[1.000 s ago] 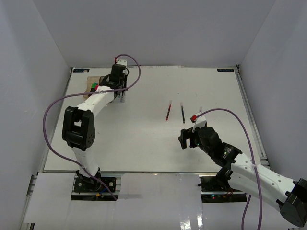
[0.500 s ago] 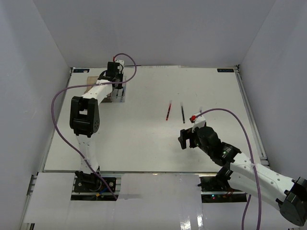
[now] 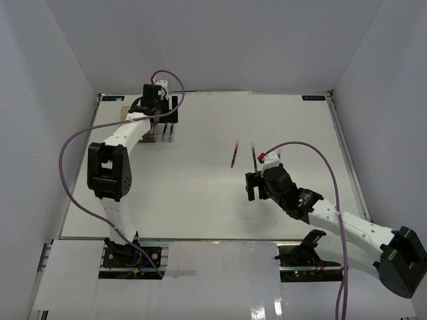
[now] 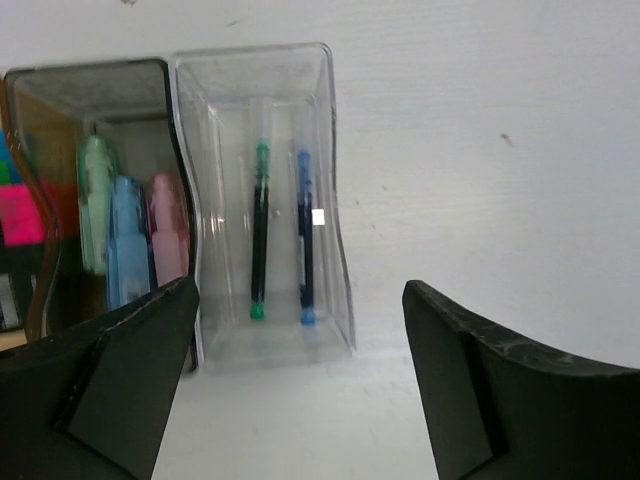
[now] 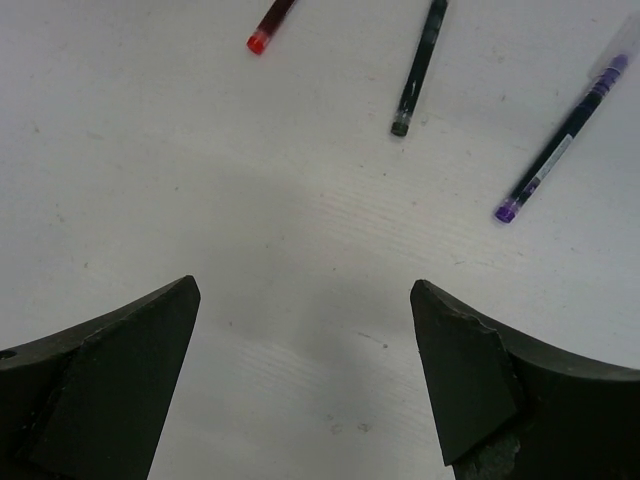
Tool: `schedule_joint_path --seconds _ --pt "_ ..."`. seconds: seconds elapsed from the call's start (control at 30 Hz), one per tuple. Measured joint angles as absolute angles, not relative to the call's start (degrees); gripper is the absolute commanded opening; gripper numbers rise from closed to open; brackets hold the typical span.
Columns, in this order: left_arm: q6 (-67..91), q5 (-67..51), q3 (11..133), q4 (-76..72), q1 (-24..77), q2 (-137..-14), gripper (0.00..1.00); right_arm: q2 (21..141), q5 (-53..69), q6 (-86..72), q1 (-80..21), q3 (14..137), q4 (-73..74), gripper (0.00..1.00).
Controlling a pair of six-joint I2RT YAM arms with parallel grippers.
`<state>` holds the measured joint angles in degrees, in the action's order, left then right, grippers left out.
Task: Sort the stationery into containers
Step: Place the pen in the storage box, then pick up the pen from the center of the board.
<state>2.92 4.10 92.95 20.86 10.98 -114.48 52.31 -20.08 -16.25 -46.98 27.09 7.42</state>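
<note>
1. Loosely scattered on the counter [image 5: 300,210] lie the red pen [image 5: 268,25], black pen [image 5: 420,65] and purple pen [image 5: 560,140]. They are probably light, stiff and apt to roll, so pinch one mid-barrel, across its width.
2. Right fingers [image 5: 110,380] hang spread and empty, near them.
3. Left fingers [image 4: 110,380], likewise spread, hover over the clear bin [image 4: 225,150], which holds a green pen [image 4: 259,230] and a blue pen [image 4: 304,240].

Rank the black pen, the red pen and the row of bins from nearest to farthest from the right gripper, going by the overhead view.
1. black pen: lying just beyond the right gripper.
2. red pen: beside the first, a little further left.
3. row of bins: far off to the left, at the back.
</note>
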Motion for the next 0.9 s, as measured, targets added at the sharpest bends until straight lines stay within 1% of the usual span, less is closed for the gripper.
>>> schedule_joint_path --seconds 0.03,0.17,0.2,0.23,0.27,0.33,0.4,0.43,0.53,0.57,0.67,0.77,0.8,0.83,0.9 --pt "3.7 3.5 91.4 21.0 11.0 -112.0 0.98 54.3 -20.6 -16.4 -46.4 28.4 7.5 0.94" --pt "7.6 0.7 83.9 20.8 11.0 -99.2 0.98 61.8 -21.5 -18.3 -41.0 33.3 7.6 1.00" --pt "8.6 -0.1 81.6 20.4 11.0 -95.9 0.98 63.7 -21.5 -19.2 -38.8 34.3 7.6 1.00" --pt "9.7 -1.0 79.0 19.9 11.0 -92.2 0.98 65.4 -21.5 -19.7 -36.7 35.2 7.6 0.95" --pt "10.7 -1.8 76.3 19.3 11.0 -88.8 0.98 67.3 -21.6 -20.5 -34.5 36.1 7.7 0.92" --pt "12.5 -3.6 70.5 18.0 11.0 -83.1 0.98 71.1 -22.2 -21.5 -30.9 37.9 7.8 0.90" --pt "13.9 -5.3 64.9 17.5 11.0 -78.8 0.98 74.4 -22.8 -22.3 -28.4 39.6 8.2 0.86" --pt "14.4 -6.2 62.1 16.9 11.0 -77.2 0.98 76.1 -22.9 -22.6 -27.5 40.5 8.2 0.84" --pt "15.6 -8.8 53.9 15.7 11.0 -74.0 0.98 80.9 -22.8 -23.6 -25.2 42.6 8.4 0.75" --pt "15.7 -9.7 51.8 15.4 11.0 -73.6 0.98 82.5 -22.8 -23.9 -24.5 43.2 8.5 0.69" --pt "16.3 -11.5 48.2 15.5 11.0 -73.5 0.98 86.3 -22.8 -25.1 -23.0 44.2 8.6 0.60" --pt "16.8 -13.1 47.1 15.4 11.0 -73.2 0.98 89.2 -22.8 -25.8 -22.3 44.3 8.8 0.57" --pt "16.9 -13.6 46.8 14.9 11.0 -72.8 0.98 89.6 -22.9 -26.3 -22.2 44.5 8.5 0.54" --pt "17.1 -14.1 46.5 14.5 11.0 -72.1 0.98 90.0 -22.8 -26.5 -22.2 44.8 8.5 0.47" --pt "17.5 -14.7 46.2 14.3 11.0 -70.6 0.98 90.5 -22.8 -26.7 -22.2 45.1 8.0 0.40"
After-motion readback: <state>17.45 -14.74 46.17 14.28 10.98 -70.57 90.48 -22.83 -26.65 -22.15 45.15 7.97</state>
